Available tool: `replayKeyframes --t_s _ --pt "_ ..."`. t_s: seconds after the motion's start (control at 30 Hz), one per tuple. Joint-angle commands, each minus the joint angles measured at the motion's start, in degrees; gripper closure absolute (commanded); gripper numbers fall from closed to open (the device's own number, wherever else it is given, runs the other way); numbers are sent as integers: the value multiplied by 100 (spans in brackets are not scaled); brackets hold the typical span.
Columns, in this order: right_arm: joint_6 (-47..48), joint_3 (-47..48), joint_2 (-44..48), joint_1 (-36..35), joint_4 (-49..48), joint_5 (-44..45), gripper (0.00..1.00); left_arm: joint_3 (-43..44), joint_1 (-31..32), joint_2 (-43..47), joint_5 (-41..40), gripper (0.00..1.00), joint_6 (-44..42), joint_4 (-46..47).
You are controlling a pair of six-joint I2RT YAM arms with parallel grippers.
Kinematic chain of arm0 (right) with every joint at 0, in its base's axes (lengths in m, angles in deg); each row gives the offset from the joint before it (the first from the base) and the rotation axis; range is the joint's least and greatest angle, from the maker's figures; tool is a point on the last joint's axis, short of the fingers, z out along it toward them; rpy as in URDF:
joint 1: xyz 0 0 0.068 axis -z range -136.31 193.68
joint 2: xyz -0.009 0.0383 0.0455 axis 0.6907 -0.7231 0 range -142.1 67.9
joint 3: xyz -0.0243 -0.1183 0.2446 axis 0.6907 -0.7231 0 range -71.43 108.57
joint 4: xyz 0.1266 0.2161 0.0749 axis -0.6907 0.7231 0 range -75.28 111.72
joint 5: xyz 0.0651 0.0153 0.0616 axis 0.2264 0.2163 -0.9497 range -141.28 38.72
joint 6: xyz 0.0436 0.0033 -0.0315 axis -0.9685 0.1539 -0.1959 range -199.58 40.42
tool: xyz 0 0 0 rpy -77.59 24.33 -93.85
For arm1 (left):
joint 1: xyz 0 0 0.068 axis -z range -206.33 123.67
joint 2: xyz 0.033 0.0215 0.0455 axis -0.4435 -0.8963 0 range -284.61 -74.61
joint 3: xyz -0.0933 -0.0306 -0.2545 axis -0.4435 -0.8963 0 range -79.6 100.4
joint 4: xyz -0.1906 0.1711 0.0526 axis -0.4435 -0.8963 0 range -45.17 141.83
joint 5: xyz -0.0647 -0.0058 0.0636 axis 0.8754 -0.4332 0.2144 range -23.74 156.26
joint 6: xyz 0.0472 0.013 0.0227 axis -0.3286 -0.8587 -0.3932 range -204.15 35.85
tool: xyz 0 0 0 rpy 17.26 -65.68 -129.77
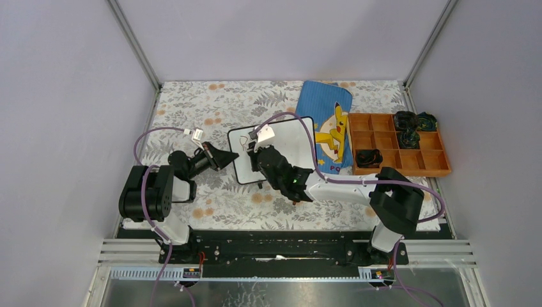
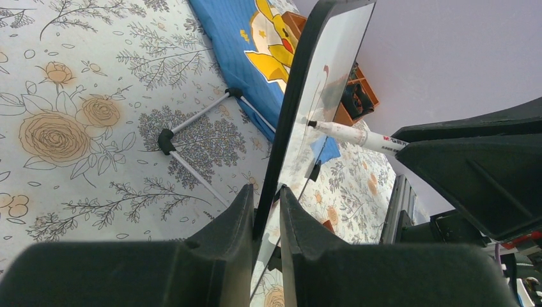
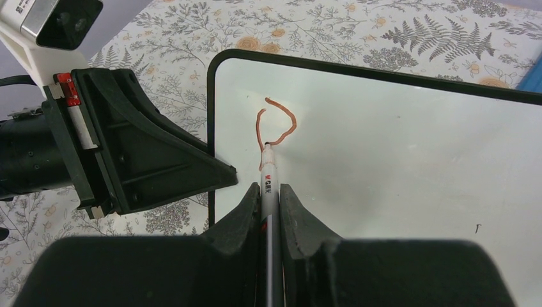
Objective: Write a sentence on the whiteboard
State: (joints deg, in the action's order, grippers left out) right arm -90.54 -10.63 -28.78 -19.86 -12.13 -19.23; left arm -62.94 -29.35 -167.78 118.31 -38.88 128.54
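The whiteboard (image 1: 287, 144), white with a thin black frame, stands tilted mid-table. My left gripper (image 1: 235, 155) is shut on its left edge; the left wrist view shows the frame (image 2: 287, 115) clamped between my fingers. My right gripper (image 1: 255, 153) is shut on a white marker (image 3: 268, 182), whose tip touches the board (image 3: 396, 153) beside a red loop stroke (image 3: 281, 121). The marker also shows in the left wrist view (image 2: 355, 135), tip on the board.
A blue Pikachu pouch (image 1: 326, 121) lies behind and right of the board. A wooden compartment tray (image 1: 396, 144) with dark items stands at the right. The board's wire stand (image 2: 192, 128) rests on the floral tablecloth (image 1: 211, 109).
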Motion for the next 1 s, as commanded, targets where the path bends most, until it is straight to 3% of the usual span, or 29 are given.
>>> replayKeyframes --t_s 0.0,0.63,0.97 --pt "-52 -161 122 0 83 219 100 26 92 52 -46 100 -140 -193" --pt "-66 -699 525 16 18 622 100 22 118 100 -46 100 -202 -281" --pt "-32 -1097 1132 9 -582 179 100 27 128 119 -48 100 -221 -301"
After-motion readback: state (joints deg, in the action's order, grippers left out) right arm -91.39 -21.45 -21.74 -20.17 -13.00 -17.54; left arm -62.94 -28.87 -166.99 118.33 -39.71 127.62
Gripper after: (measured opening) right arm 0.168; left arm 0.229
